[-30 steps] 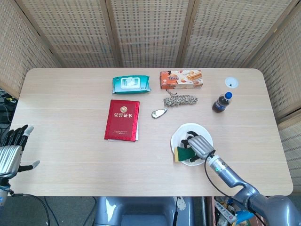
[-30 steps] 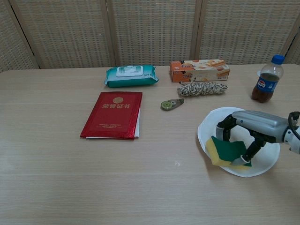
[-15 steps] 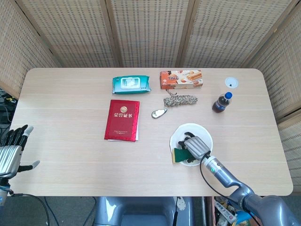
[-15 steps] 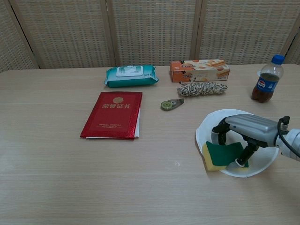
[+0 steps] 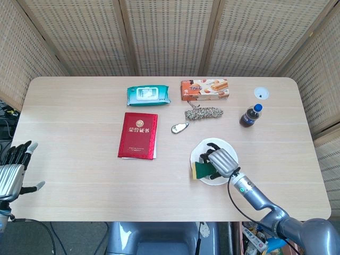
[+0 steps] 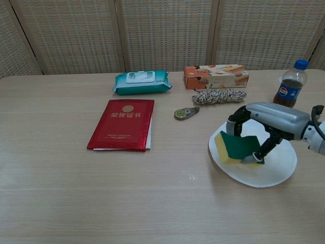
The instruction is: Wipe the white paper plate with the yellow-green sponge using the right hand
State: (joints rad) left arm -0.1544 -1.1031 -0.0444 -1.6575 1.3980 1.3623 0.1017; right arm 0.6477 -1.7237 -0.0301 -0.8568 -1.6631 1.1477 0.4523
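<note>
Right hand (image 6: 264, 127) over the white paper plate (image 6: 277, 170), fingers (image 6: 234, 124) curled down around the yellow-green sponge (image 6: 234, 147) and holding it, thumb against the sponge's near edge. Sponge lies green face up, yellow layer showing along its left side, on the left part of the plate; its left edge sits at or just past the plate's rim. Plate rests on the tabletop (image 6: 101, 193) at right of centre, toward the near side. From the head view the same grip shows: hand (image 5: 222, 161) covering the plate's middle, sponge (image 5: 202, 169) at the left rim of the plate (image 5: 212, 143). Left hand (image 5: 13, 172) over the left end of the tabletop, holding nothing, fingers spread and pointing up; seen only in the head view. Other items on the tabletop: red booklet (image 6: 122, 124) lying flat left of centre; teal wet-wipes pack (image 6: 141, 82) behind it; orange biscuit box (image 6: 216, 76) at the back; coil of twine (image 6: 219, 95) just in front of the box; small correction-tape dispenser (image 6: 186, 113) between booklet and plate; cola bottle (image 6: 288, 86) upright at far right, well apart from the plate; white cap or disc (image 5: 261, 93) beyond the bottle.
</note>
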